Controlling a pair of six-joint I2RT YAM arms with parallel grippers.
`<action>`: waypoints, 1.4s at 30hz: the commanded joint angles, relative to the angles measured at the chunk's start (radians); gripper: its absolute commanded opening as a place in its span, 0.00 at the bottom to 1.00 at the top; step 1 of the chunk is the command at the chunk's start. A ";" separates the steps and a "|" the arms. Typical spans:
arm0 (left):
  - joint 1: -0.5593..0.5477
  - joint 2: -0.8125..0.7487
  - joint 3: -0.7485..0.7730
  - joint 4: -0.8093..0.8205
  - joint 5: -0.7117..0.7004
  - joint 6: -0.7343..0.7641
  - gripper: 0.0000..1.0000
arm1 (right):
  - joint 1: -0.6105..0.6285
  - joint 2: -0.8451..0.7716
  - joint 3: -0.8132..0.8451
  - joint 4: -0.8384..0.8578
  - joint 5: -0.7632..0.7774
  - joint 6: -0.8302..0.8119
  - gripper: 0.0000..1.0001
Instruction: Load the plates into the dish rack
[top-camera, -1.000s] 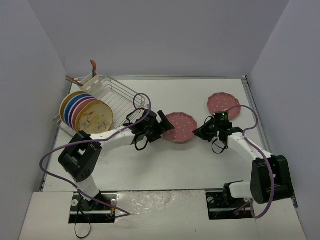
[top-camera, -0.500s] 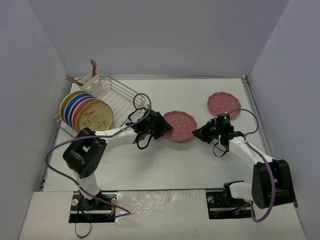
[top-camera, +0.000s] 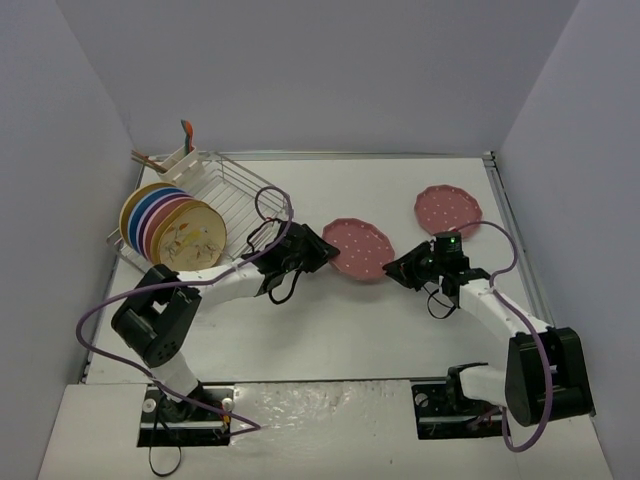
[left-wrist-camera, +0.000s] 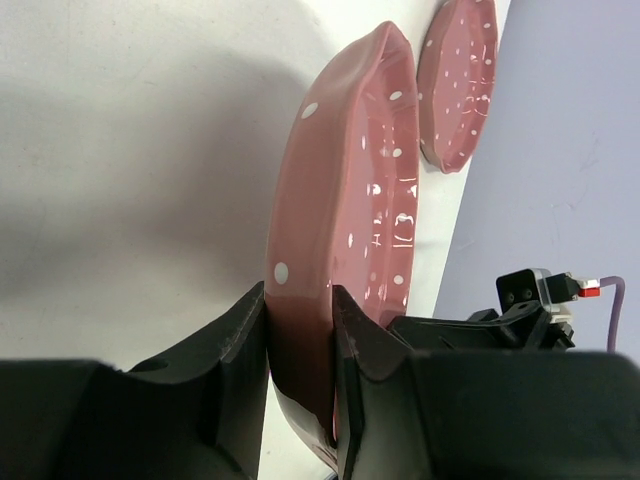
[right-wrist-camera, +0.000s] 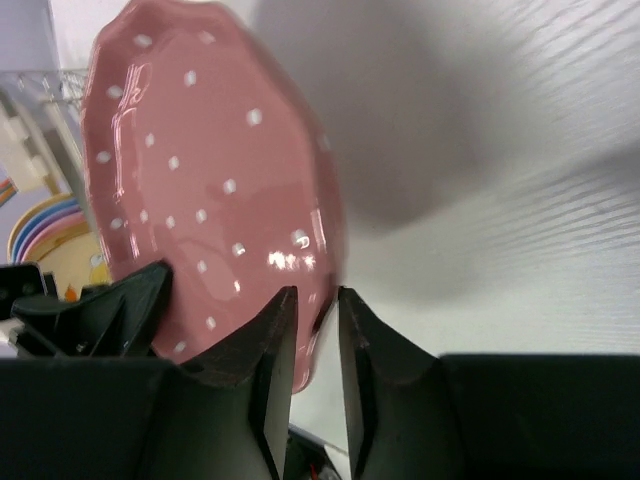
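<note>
A white tabletop (top-camera: 350, 330) is seen from above, enclosed by three plain pale lavender walls: a left wall (top-camera: 50, 200), a back wall (top-camera: 320, 80) and a right wall (top-camera: 590, 150). Soft shadows are cast on the surface beneath the arms.

At the left rear of the table, the dish rack (top-camera: 245, 195) is set at an angle, just beside the left wall. A white caddy (top-camera: 183, 158) is clipped to its far corner, and utensil handles are seen sticking out of it. A row of standing plates (top-camera: 150, 215) is packed on edge in the rack's left end; yellow, blue, purple and pink rims are visible, and a cream floral plate (top-camera: 190, 238) is placed at the front. The right part of the rack is shown as bare wire.

Just right of the rack, the left gripper (top-camera: 328, 250) is clamped on the left rim of a dotted pink plate (top-camera: 360, 245). In the left wrist view, the rim of this plate (left-wrist-camera: 340, 220) is pinched between the narrow jaws of the gripper (left-wrist-camera: 300, 330), and the plate is held tilted above the table.

On the opposite rim, the right gripper (top-camera: 393, 268) is met. In the right wrist view, its jaws (right-wrist-camera: 312, 330) are drawn nearly together, with the plate's edge (right-wrist-camera: 200, 180) nipped between them.

Farther right, near the back, a second dotted plate (top-camera: 448, 210) is laid flat on the table, well apart from the rack.
</note>
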 joint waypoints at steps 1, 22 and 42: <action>-0.015 -0.112 0.052 0.115 -0.020 0.051 0.00 | 0.011 -0.096 0.041 0.117 -0.103 -0.069 0.40; 0.045 -0.470 0.348 -0.608 -0.199 0.837 0.00 | -0.010 -0.185 0.465 -0.349 0.051 -0.538 1.00; 0.456 -0.500 0.636 -0.985 -0.134 1.928 0.00 | -0.023 -0.118 0.465 -0.347 0.035 -0.599 1.00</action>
